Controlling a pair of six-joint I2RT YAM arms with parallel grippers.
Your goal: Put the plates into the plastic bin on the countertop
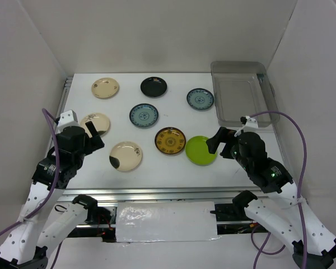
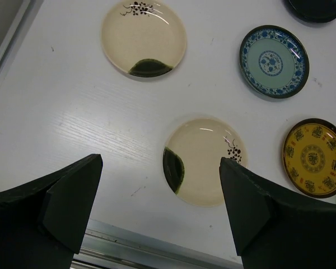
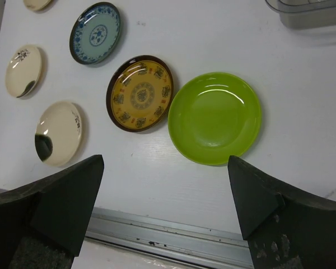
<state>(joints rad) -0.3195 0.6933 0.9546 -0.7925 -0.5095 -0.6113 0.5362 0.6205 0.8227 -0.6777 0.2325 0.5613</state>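
Your left gripper (image 2: 161,162) and right gripper (image 3: 166,159) are both wide open. The lime green plate (image 3: 214,117) lies on the countertop (image 1: 173,171), near the right one.

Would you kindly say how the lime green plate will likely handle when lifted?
The lime green plate keeps a crisp round rim, so it's probably stiff. Its glossy sheen suggests it may slip when pinched. Lying flat, it likely slides rather than rolls.

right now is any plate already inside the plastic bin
No, the plastic bin shows only its bare clear floor, and the nearest blue-patterned plate lies on the white countertop just outside its left wall.
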